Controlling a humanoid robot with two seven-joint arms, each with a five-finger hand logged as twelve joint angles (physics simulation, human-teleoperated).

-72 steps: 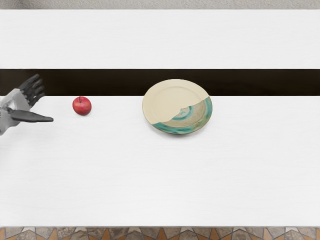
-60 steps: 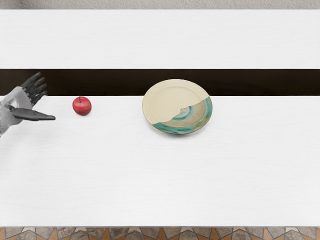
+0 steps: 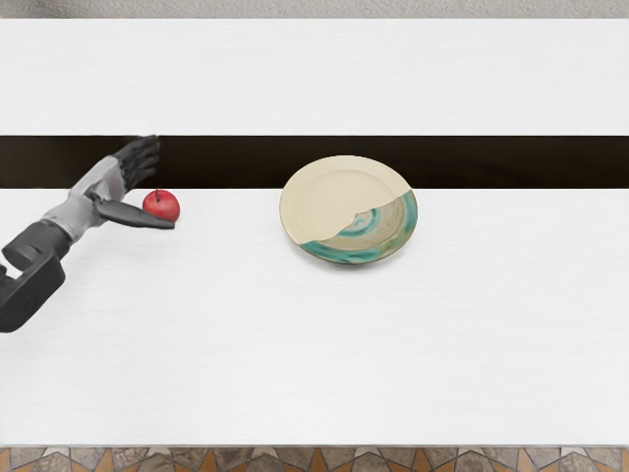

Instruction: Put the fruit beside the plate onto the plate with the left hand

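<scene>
A small round red apple (image 3: pixel 161 206) with a short stem lies on the white surface (image 3: pixel 314 344) well to the left of the round ceramic plate (image 3: pixel 334 197), which is cream over most of its face with a teal-glazed segment at its near right side. The plate holds nothing, and the apple rests on the bare surface, level with the plate's middle. The left hand (image 3: pixel 116 187), grey at the palm with dark digits, reaches in from the side away from the plate, its dark forearm slanting down toward the picture's left edge. Its fingers (image 3: pixel 141 155) are spread open and grip nothing. They point up past the apple's far left, while the thumb (image 3: pixel 142 218) stretches along just under the fruit toward the plate, so the apple sits in the open gap between thumb and fingers. Whether the thumb touches the apple cannot be told. The plate's far rim overlaps a dark band (image 3: pixel 491 160) that crosses the picture behind it.
</scene>
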